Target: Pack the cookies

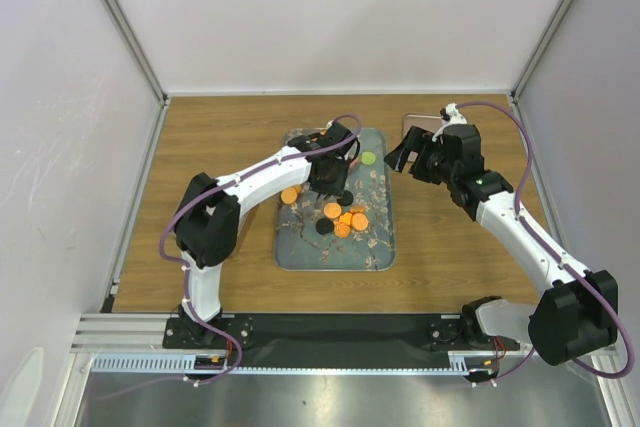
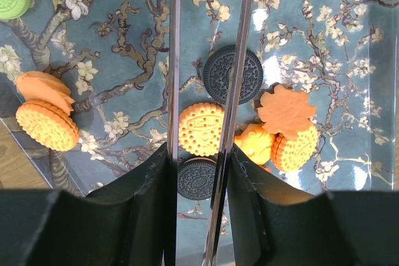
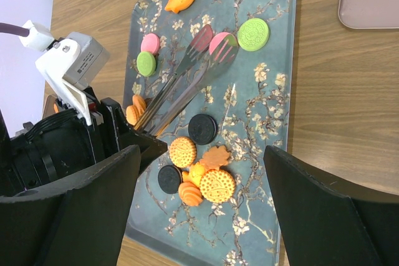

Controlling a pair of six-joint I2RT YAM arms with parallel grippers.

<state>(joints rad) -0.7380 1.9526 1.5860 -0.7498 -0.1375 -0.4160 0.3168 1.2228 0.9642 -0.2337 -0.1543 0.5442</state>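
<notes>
clamping metal tongs (image 3: 187, 78) in the left claw (image 2: 199, 154) over the cookies (image 2: 201, 129) on the floral tray (image 3: 262, 110), keeping nothing in the wide-spread right claw (image 3: 201, 152).

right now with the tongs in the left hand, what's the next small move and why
Probably squeeze the tongs a touch tighter with the left hand, then lift. In the right wrist view their tips seem to sit either side of a pink cookie on the tray, with a gap showing between the blades, so it doesn't look pinched yet.
</notes>
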